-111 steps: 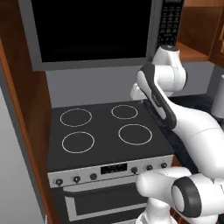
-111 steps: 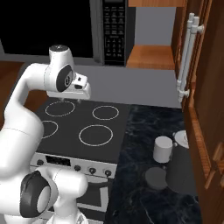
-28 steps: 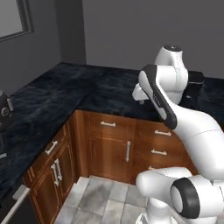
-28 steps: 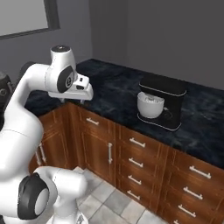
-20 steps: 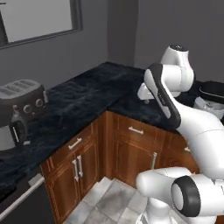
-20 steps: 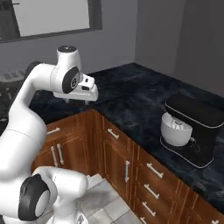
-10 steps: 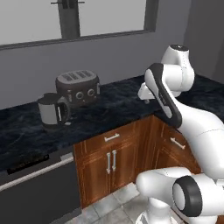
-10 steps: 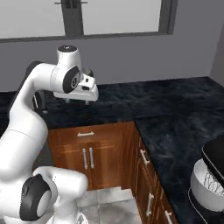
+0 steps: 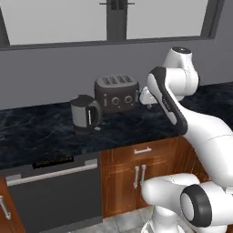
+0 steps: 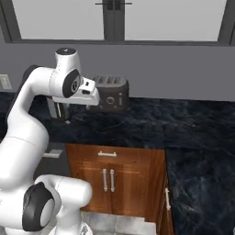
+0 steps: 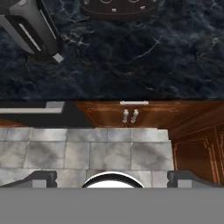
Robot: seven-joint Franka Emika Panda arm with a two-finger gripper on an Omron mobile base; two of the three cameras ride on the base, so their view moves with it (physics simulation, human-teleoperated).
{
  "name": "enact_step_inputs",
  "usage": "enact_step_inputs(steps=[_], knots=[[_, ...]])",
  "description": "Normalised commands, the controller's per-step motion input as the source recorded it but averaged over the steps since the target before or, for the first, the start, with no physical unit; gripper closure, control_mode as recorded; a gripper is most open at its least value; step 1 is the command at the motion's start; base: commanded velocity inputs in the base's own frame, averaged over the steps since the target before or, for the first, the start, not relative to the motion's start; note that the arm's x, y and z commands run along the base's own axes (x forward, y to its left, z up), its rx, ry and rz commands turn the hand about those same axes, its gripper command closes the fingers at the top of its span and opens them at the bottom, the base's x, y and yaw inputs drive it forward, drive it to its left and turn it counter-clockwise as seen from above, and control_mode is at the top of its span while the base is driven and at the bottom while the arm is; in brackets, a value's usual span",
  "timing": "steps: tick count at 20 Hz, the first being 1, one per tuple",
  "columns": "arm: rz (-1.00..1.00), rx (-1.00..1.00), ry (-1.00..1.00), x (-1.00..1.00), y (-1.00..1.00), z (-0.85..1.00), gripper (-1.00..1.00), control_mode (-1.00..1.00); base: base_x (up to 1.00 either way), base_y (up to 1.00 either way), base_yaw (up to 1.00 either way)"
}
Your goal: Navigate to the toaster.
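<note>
Wide dark grey-brown toaster (image 9: 117, 93) with top slots and light knobs: upright at far edge of dark marbled desk (image 9: 41, 132), against grey wall under window (image 9: 59, 20). Round grey kettle (image 9: 85, 113) with black handle just left of toaster, slightly nearer. Gripper (image 9: 144, 97) raised over floor in front of desk, short of toaster, empty; open or closed cannot tell. Brown wooden cabinet doors (image 9: 141, 175) below desk; dark dishwasher front (image 9: 54, 195) to their left. Grey tiled floor (image 11: 87, 153) below.
</note>
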Motion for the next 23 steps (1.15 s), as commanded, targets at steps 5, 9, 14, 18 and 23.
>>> enact_step_inputs(steps=[5,9,14,18,23], knots=[[0.00,0.00,0.00,0.00,0.00,0.00,-1.00,1.00,0.63,-0.32,0.20],[0.00,0.00,0.00,0.00,0.00,0.00,-1.00,1.00,0.81,-0.13,0.11],[0.00,0.00,0.00,0.00,0.00,0.00,-1.00,1.00,0.80,-0.15,0.11],[0.00,0.00,0.00,0.00,0.00,0.00,-1.00,1.00,0.90,-0.16,0.11],[0.00,0.00,0.00,0.00,0.00,0.00,-1.00,1.00,0.88,-0.17,0.10]])
